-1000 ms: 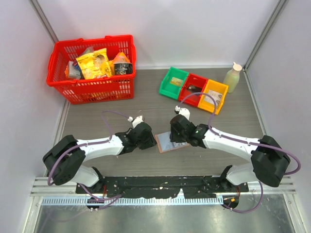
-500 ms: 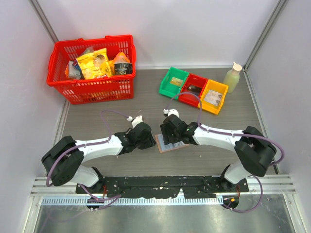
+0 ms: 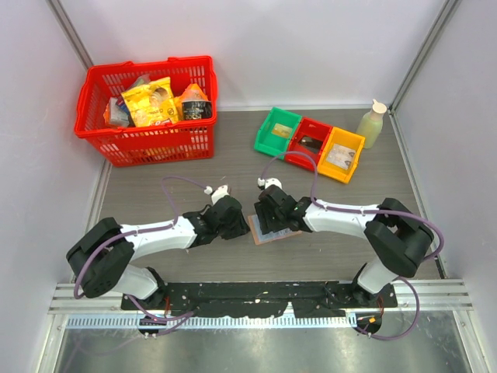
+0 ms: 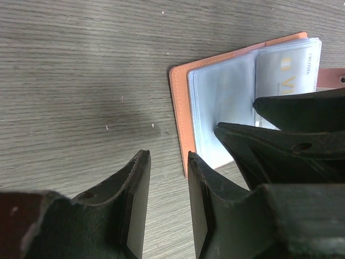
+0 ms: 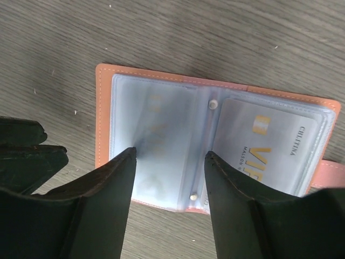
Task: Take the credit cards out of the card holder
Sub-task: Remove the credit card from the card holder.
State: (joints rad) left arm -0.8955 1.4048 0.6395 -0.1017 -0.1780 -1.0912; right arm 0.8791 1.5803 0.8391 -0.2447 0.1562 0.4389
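jaws of our right gripper [image 5: 170,156] stand apart over the open card holder [image 5: 178,113], tips at its clear sleeve. our left gripper [image 4: 168,159], narrowly parted and empty, sits just beside its edge. only the wrist views show us a credit card [image 5: 269,145] pocketed.

Left arm [image 3: 155,233] and right arm [image 3: 349,221]: white link shells, black joint housings, looping purple cables [image 3: 182,179], shared black base plate [image 3: 256,295]. Fingers [image 4: 135,199] of the left end effector [image 4: 168,200] matte black, wedge-shaped, apparently scuffed at edges.
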